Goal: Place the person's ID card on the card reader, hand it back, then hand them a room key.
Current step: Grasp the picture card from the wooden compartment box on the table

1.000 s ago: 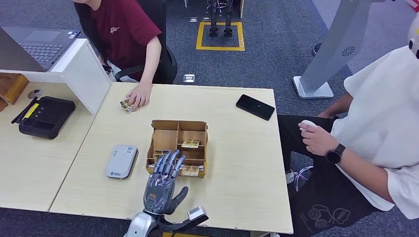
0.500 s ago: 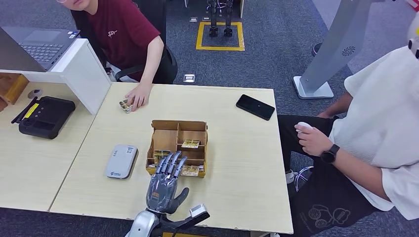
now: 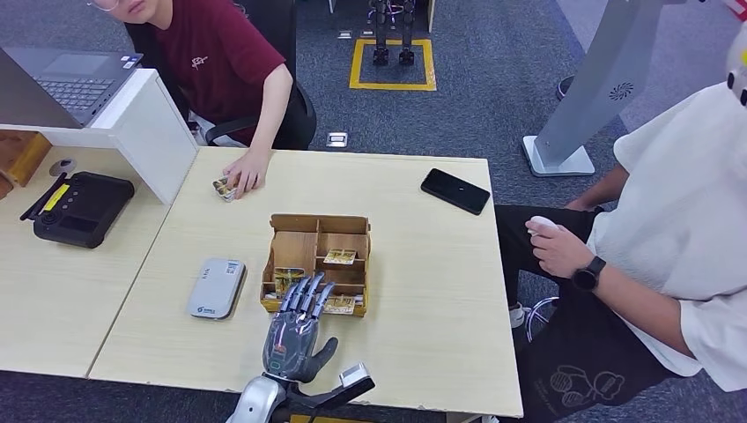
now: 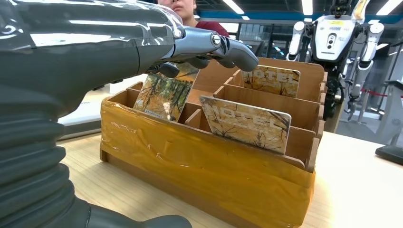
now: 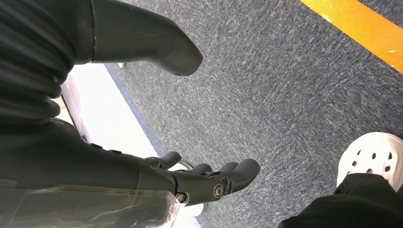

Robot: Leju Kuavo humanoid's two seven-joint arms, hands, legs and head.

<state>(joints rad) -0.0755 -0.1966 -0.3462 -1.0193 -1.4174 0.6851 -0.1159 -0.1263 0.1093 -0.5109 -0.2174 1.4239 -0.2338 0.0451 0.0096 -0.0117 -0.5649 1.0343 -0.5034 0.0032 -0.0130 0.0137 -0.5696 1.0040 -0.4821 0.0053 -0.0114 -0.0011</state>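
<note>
Wooden card holder (image 3: 318,261) on the worktop (image 3: 423,291) now has the left robot hand (image 3: 297,328) slightly nearer than a second ago, so the room-key step looks underway. Its fingers are apart and extended, holding nothing, tips over the nearest hotel key card (image 4: 165,94) in the holder's front compartment. The right robot hand (image 5: 190,178) hangs open above the carpet.
</note>
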